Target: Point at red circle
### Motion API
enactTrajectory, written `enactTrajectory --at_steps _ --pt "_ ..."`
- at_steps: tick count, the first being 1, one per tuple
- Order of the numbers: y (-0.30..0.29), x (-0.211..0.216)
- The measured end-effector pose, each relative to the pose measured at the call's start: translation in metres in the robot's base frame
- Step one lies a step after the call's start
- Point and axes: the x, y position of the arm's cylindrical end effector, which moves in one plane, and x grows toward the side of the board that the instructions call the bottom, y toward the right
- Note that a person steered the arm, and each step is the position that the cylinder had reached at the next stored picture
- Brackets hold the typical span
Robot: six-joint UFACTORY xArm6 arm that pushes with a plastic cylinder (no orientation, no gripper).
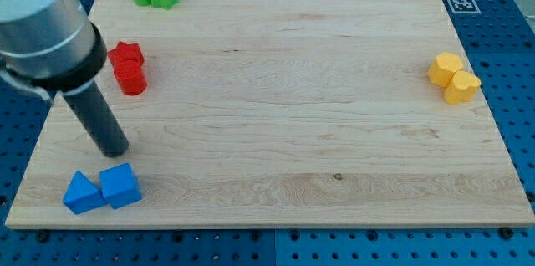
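Two blue blocks (pixel 102 189) are lying nearest the camera at the tabletop (pixel 292 115) bottom left, the tip (pixel 114 152) is resting just above them, carrying no gripper, and the red circle (pixel 131 77) is sitting further toward the view's top, slightly right.

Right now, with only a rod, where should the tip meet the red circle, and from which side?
No grip is possible. The red circle is best met on its bottom-left curved wall: the red star touches it above, and my tip sits below it, above the blue blocks.
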Motion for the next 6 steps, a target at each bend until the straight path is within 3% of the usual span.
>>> enactTrajectory --at_steps 3,6 --pt "-0.015 -0.029" --pt "-0.027 -0.084"
